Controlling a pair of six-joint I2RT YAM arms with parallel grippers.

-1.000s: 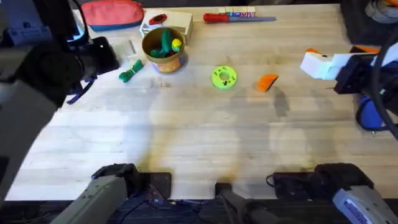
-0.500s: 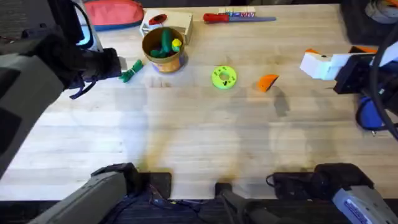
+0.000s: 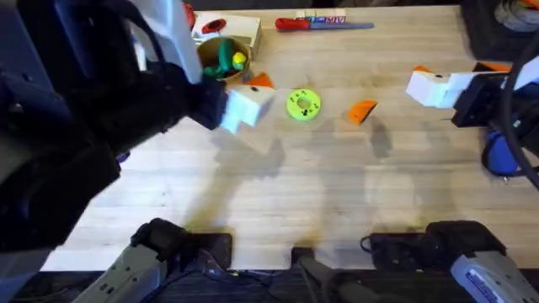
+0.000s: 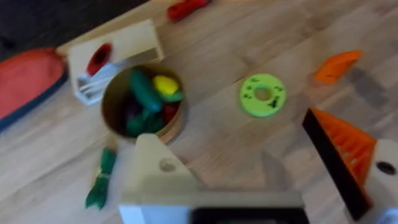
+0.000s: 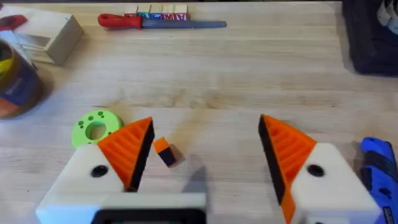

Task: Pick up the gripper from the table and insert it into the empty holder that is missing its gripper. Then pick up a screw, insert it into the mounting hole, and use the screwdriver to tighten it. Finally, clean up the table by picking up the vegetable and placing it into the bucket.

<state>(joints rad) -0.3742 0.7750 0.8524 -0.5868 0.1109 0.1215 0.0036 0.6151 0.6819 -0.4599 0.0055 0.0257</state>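
Both sets of jaws stand spread with nothing between them. On the left gripper [image 4: 261, 180] one finger is the bare cream holder [image 4: 158, 177] with its mounting hole showing, while the other carries an orange ribbed pad [image 4: 348, 149]. In the overhead view this gripper [image 3: 248, 101] hangs over the desk [image 3: 295, 194] just beside the bucket [image 3: 221, 61], at about 4 o'clock from it. The bucket holds toy vegetables (green, yellow and red). The dark green vegetable [image 4: 101, 180] lies on the wood near the bucket. The loose orange gripper [image 3: 362, 111] lies at 3 o'clock from the lime-green disc [image 3: 303, 104]. The right gripper [image 5: 202, 162] has pads on both fingers; the blue screwdriver [image 5: 376, 165] lies just beside it.
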